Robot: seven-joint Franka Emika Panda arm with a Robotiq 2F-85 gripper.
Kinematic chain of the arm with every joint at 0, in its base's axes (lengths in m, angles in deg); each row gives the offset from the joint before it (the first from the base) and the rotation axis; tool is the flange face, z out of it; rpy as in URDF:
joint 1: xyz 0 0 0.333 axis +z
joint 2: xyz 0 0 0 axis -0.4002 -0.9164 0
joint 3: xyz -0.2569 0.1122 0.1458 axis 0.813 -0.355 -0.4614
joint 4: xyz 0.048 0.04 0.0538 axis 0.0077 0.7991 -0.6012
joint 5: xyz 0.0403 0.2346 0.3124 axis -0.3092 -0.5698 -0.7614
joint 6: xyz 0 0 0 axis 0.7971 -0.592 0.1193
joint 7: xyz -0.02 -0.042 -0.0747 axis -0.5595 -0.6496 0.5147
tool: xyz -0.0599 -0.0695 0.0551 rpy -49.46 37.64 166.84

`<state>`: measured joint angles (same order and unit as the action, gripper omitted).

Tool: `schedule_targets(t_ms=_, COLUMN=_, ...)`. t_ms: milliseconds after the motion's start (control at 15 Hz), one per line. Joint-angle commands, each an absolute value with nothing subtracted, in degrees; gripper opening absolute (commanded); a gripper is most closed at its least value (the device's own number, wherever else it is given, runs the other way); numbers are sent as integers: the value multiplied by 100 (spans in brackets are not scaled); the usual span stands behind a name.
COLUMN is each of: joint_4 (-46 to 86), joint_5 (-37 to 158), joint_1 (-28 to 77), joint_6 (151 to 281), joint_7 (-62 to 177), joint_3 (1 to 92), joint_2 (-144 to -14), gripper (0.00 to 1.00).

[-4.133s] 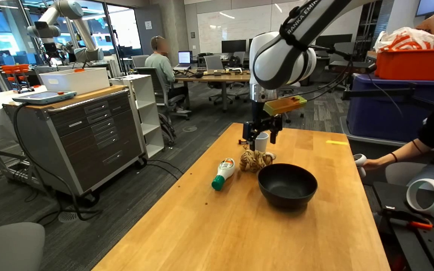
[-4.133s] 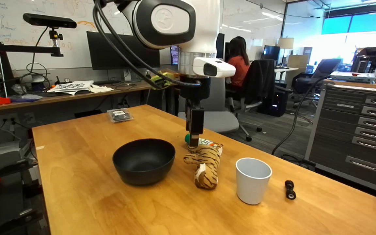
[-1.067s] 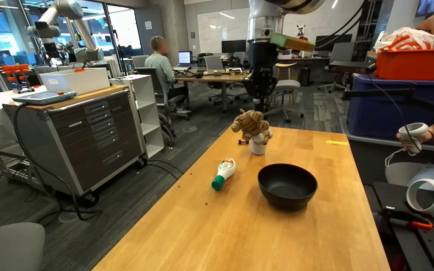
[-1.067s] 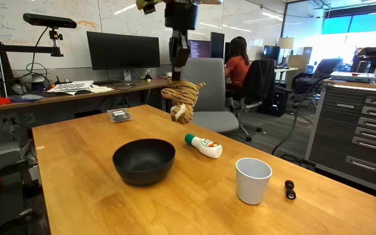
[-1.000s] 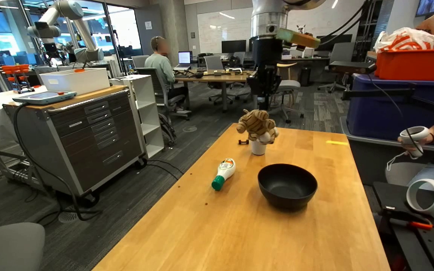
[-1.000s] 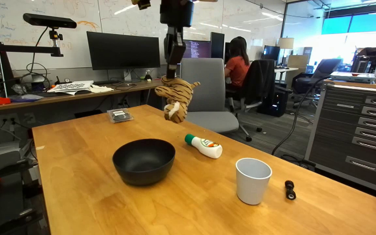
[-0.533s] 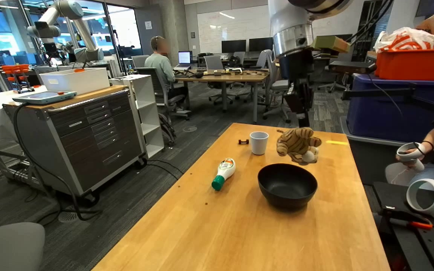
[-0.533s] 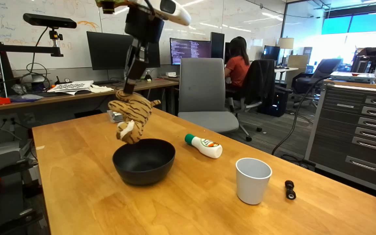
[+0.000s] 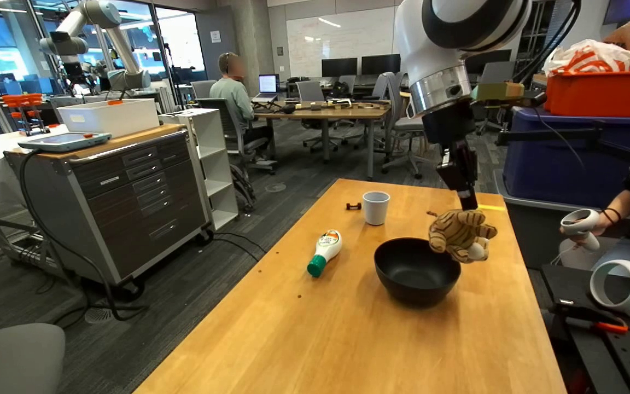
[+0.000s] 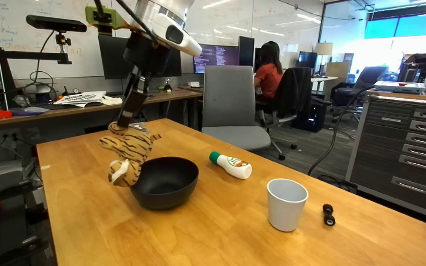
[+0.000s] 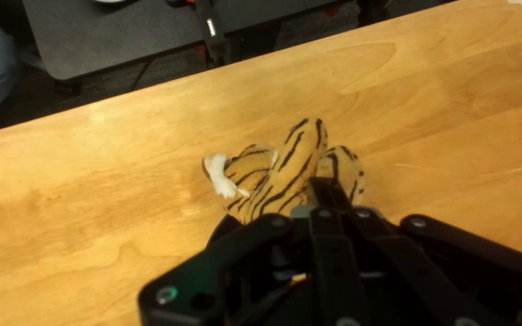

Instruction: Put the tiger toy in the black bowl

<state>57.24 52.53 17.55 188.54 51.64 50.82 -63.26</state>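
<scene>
The tiger toy, striped tan and brown, hangs in the air at the side of the black bowl. My gripper is shut on the upper part of the toy, tilted. In both exterior views the toy overlaps the bowl's rim but lies mostly outside it; whether they touch I cannot tell. The bowl stands upright on the table. In the wrist view the toy shows beyond the fingertips, its white-furred end to the left. Only a dark sliver of the bowl appears there, the remainder hidden behind my gripper.
A white bottle with a green cap lies on its side near the bowl. A white cup stands upright, with a small black wheeled piece beside it. The table's edge runs close past the toy.
The toy, earlier lying on the table under my gripper, was gripped and lifted. Over the last second it has travelled toward the bowl, then lower and past its rim on the table-edge side.
</scene>
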Motion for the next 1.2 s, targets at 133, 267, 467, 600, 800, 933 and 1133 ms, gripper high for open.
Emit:
schedule_targets(t_ms=133, joint_4=5627, joint_5=5126, joint_1=1749, joint_6=19002, joint_7=5317, joint_3=5004, joint_2=-6389, gripper=0)
schedule_targets(t_ms=267, joint_4=5538, joint_5=4988, joint_1=1759, joint_6=19221, joint_7=5413, joint_3=4986, joint_2=-6471, gripper=0)
schedule_targets(t_ms=467, joint_4=5408, joint_5=4669, joint_1=1775, joint_6=19702, joint_7=5609, joint_3=4947, joint_2=-6602, gripper=0)
schedule_targets(t_ms=600, joint_4=5355, joint_5=4573, joint_1=1785, joint_6=19934, joint_7=5700, joint_3=4923, joint_2=-6661, gripper=0)
schedule_targets(t_ms=800, joint_4=5341, joint_5=4671, joint_1=1786, joint_6=20077, joint_7=5752, joint_3=4921, joint_2=-6724, gripper=28)
schedule_targets(t_ms=933, joint_4=5331, joint_5=4688, joint_1=1777, joint_6=20071, joint_7=5749, joint_3=4929, joint_2=-6741, gripper=40)
schedule_targets(t_ms=1133, joint_4=5280, joint_5=4631, joint_1=1768, joint_6=19954, joint_7=5741, joint_3=4931, joint_2=-6667, gripper=66)
